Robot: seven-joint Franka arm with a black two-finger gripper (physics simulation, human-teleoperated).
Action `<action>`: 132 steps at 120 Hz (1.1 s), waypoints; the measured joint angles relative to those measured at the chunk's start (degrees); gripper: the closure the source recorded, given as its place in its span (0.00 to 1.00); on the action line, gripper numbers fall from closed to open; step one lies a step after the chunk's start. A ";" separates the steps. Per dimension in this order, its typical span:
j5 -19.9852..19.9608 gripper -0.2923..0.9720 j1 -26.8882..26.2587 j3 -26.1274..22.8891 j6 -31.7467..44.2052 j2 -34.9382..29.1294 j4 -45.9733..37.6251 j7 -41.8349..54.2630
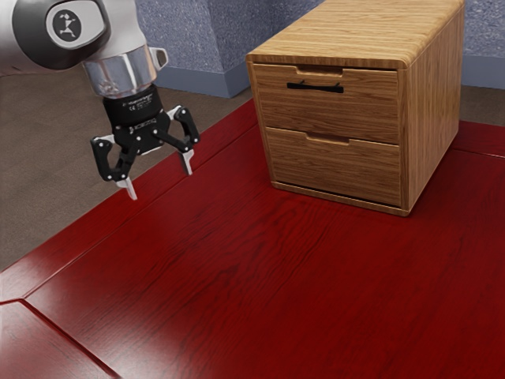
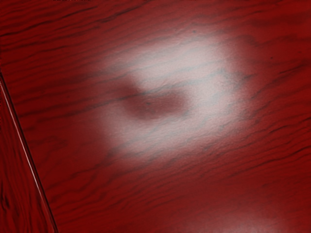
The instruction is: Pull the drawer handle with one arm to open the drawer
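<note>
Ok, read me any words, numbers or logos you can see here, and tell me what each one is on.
Nothing can be quoted.
Gripper: small white print on its black body, too small to read.
Arm's joint cap: a white emblem in a dark circle, a symbol with no legible letters.
Wooden drawer cabinet, black drawer handle, red wooden table: no text.

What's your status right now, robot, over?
Gripper open, empty, hovering over red table. Top drawer shut, black handle untouched. Nothing in the way.
</note>
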 joint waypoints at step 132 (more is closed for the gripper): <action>-9.52 0.25 -7.48 13.48 25.99 14.41 13.23 -6.91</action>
